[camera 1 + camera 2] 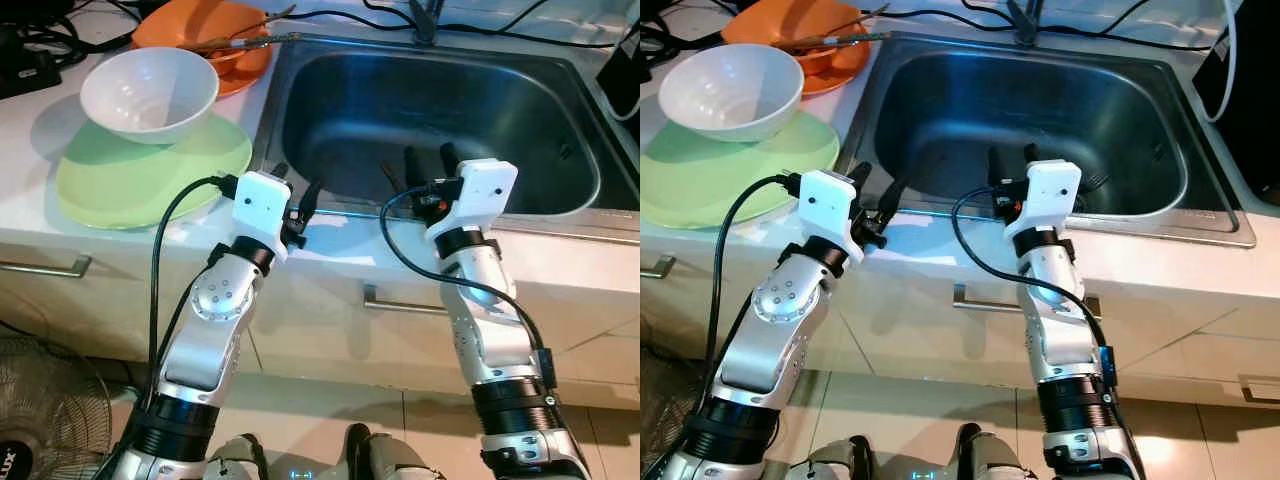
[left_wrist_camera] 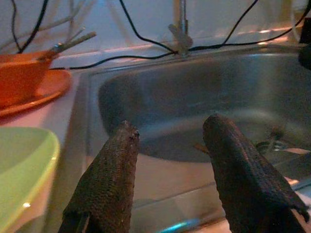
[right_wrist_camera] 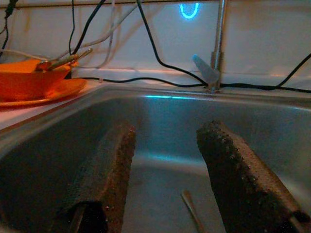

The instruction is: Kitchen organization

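Hovering at sink point(image 1: 560, 215) front rim: left gripper point(image 1: 297, 190), right gripper point(image 1: 427, 165), jaws wide apart, empty.

Sinks: one, steel point(image 1: 560, 215)
White bowls: one point(image 1: 150, 92)
Green plates: one point(image 1: 120, 180)
Orange dishes: two, a bowl point(image 2: 19, 77) on a plate point(image 2: 46, 92)
Taps: one point(image 3: 216, 46)
Grippers: two, left gripper point(image 1: 298, 190) and right gripper point(image 1: 430, 160)
Fans: one point(image 1: 40, 420)

My silver arms point(image 1: 215, 330), white wrist boxes point(image 1: 262, 205), looping black cables point(image 1: 165, 250), rough black fingers point(image 2: 109, 179).
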